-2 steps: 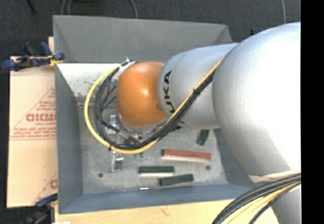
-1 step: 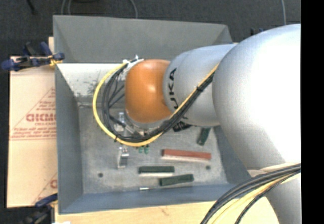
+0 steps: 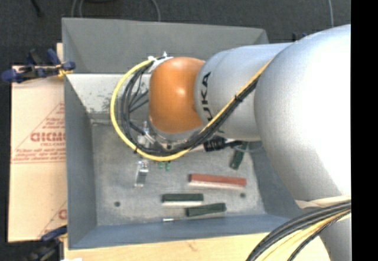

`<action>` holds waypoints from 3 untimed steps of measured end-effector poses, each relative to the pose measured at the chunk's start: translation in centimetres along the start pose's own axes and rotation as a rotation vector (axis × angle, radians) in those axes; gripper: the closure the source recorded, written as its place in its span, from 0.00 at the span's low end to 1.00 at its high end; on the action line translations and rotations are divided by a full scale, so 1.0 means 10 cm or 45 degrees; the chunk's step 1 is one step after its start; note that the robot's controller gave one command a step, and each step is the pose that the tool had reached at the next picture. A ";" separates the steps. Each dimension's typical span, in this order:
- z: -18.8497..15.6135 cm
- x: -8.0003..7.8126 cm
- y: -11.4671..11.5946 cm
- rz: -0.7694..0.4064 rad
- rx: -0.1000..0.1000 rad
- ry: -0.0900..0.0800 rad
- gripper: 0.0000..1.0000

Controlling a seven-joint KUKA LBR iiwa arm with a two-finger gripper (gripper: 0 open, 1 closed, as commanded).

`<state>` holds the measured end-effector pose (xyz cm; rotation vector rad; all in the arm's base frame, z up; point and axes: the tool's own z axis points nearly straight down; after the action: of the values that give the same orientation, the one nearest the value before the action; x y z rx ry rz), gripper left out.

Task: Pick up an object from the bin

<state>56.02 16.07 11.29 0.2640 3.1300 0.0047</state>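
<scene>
The grey metal bin [image 3: 109,165] carries the loose items on its flat floor in the lower centre of the frame. A reddish-brown bar [image 3: 217,180] lies level at centre right. Below it lie two dark green bars [image 3: 182,198] [image 3: 205,209], and a third dark green piece [image 3: 237,158] lies tilted at the right.

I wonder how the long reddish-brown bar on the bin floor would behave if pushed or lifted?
The reddish-brown bar looks straight and flat-sided, so it is probably stiff and should slide rather than roll. Being long and narrow, it may tilt if gripped near one end. It lies apart from the dark green bars, so a push should move it alone.
</scene>
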 end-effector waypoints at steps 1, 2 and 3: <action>-0.07 0.05 -0.45 -0.190 0.003 -0.004 0.00; 0.07 0.04 -0.64 -0.165 0.003 -0.002 0.00; 0.35 0.64 -1.10 -0.480 0.000 0.012 1.00</action>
<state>47.88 6.30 7.74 -0.3280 3.1326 0.0053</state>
